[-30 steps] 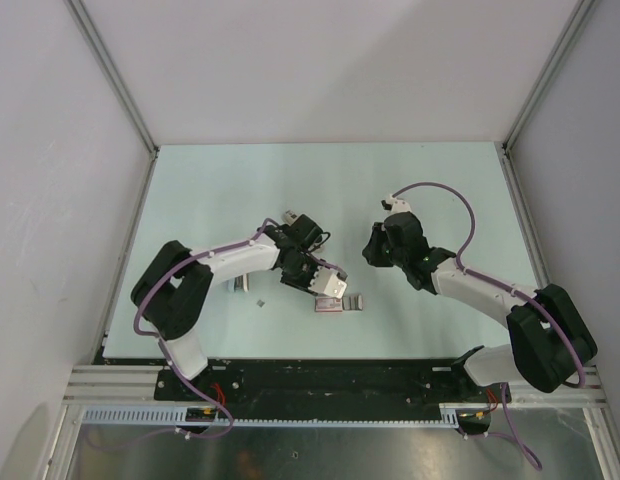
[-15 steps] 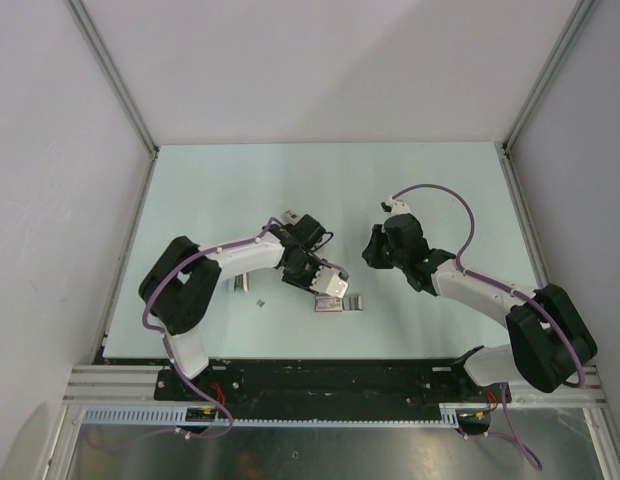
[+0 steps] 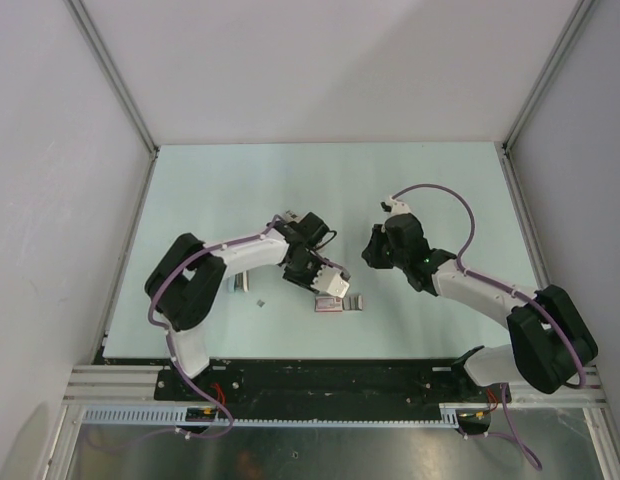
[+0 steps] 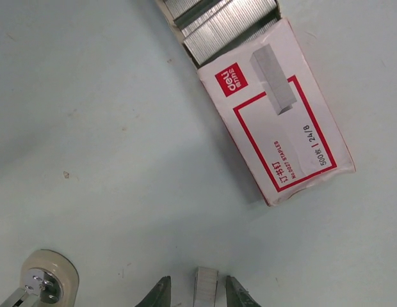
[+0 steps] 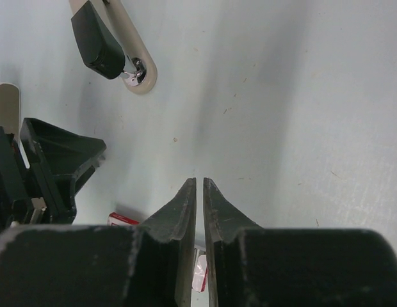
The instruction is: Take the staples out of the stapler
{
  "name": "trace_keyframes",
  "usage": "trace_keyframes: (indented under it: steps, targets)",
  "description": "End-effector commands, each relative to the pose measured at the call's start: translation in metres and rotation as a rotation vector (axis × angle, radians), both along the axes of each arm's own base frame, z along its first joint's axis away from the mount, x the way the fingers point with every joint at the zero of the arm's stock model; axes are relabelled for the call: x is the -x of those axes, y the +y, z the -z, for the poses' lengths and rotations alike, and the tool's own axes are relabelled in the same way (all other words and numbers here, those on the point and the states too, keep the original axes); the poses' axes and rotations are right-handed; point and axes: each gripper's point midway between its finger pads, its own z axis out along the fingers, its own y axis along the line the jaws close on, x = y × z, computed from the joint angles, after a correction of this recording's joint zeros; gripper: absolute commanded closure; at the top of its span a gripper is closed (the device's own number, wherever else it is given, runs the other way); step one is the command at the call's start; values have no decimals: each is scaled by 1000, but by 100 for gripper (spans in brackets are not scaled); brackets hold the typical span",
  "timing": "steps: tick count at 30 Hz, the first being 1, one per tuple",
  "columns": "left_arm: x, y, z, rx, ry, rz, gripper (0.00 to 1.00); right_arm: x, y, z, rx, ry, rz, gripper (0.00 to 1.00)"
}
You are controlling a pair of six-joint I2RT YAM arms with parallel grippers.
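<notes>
The stapler [image 3: 240,283] lies left of centre; in the right wrist view its black top [image 5: 96,38] stands lifted off the beige base [image 5: 136,67]. Its round beige end [image 4: 48,281] shows at the lower left of the left wrist view. A short silvery bar of staples [image 4: 207,288] lies between the tips of my left gripper [image 4: 198,279], with a gap on each side, so the jaws are open. A tiny grey fragment [image 3: 260,300] lies near the stapler. My right gripper [image 5: 200,180] hovers to the right [image 3: 375,250], its jaws nearly touching with nothing between them.
A pink-and-white staple box [image 4: 282,115] lies just beyond my left gripper, its tray [image 4: 218,19] pulled out and full of staple strips. In the top view the box [image 3: 330,305] and its grey tray [image 3: 356,302] sit near the table's front edge. Grey walls enclose the table.
The left arm's elbow has swung a little to the right while its gripper stays over the same spot. The right arm has barely moved.
</notes>
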Motion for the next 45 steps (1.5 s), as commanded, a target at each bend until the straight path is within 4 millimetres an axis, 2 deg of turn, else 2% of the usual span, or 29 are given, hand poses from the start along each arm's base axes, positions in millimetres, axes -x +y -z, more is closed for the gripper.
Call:
trace_keyframes:
  steps: [1,9,22,25,28,31,34,37,39,42,45]
  targets:
    - [19,17,15,-125,121,52,56,-5,1,-21,-38,-60,-1,87]
    - [22,19,24,-179,167,59,55,-6,0,-24,-44,-65,7,89]
    - [28,25,31,-219,197,38,75,-7,-3,-26,-47,-69,14,92]
    - [27,20,28,-202,199,16,80,-7,-4,-27,-48,-71,14,93]
    - [22,6,12,-138,194,-38,83,-6,-4,-29,-51,-73,13,93]
    - [13,-17,-23,-17,169,-110,84,-5,-3,-37,-67,-89,10,93]
    - [3,-44,-79,159,153,-202,86,-6,-4,-52,-92,-122,14,93]
    - [-5,-68,-159,401,177,-299,87,-1,1,-71,-142,-151,-21,93]
    - [-6,-75,-218,576,243,-368,87,2,2,-87,-178,-183,-39,92]
    - [-6,-72,-304,815,378,-431,87,7,4,-115,-250,-239,-75,89]
    - [-4,-57,-368,997,507,-465,87,14,4,-150,-341,-313,-114,85]
